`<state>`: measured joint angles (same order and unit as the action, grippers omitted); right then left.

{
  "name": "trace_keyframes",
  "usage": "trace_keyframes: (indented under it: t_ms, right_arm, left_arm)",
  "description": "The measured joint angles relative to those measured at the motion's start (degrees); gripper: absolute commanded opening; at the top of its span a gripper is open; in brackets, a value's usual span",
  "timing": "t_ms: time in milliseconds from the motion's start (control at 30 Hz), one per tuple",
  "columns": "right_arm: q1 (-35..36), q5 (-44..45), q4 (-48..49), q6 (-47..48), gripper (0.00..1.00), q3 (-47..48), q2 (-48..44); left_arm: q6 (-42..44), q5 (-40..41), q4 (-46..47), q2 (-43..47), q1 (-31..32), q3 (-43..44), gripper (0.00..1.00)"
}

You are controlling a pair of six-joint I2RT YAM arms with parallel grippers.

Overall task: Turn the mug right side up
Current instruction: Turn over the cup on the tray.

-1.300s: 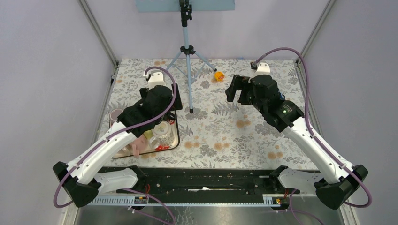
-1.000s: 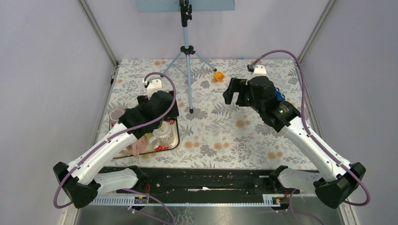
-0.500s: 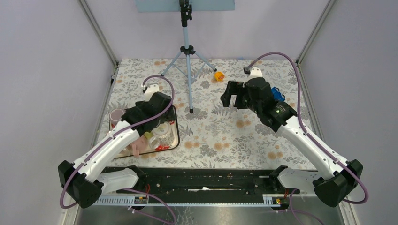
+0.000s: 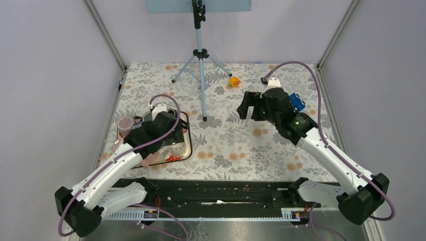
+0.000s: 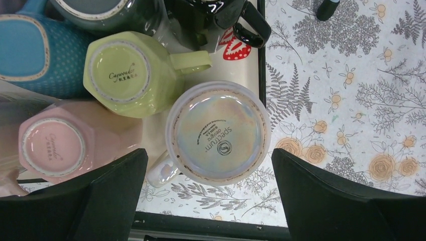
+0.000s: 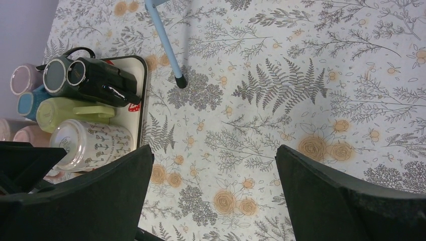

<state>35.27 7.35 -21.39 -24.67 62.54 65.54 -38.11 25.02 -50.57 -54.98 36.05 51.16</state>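
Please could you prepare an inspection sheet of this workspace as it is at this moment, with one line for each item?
Surface: floral cloth covers the table and lies flat.
Job's things: pearly mug stands base up on the tray; not yet turned.
Clutter: green mug, pink mug and blue mug base up beside it; dark mugs behind; tripod, orange item and blue item on the cloth.
Hands: left hand open, above the pearly mug; right hand open, empty, over bare cloth.
Cables: purple cable loops on each arm; no snag seen.
Surroundings: plain walls, metal frame posts.
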Motion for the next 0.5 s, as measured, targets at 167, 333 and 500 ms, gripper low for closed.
trace_keyframes:
  t_ms: [167, 333, 500]
  right_arm:
    - [0.00, 0.04, 0.59, 0.00, 1.00, -1.20, -1.99]
    - [0.00, 0.09, 1.11, 0.00, 1.00, -2.45, -3.52]
    - [-0.02, 0.39, 1.20, 0.00, 1.00, -4.20, -4.98]
  left_arm:
    - [-0.70, -1.55, 1.09, 1.18, -0.04, -1.95, 0.99]
    - [-2.43, -2.16, 1.38, 1.44, -0.04, -3.93, 0.99]
    - [-5.09, -2.16, 1.88, 2.99, -0.04, -5.79, 0.99]
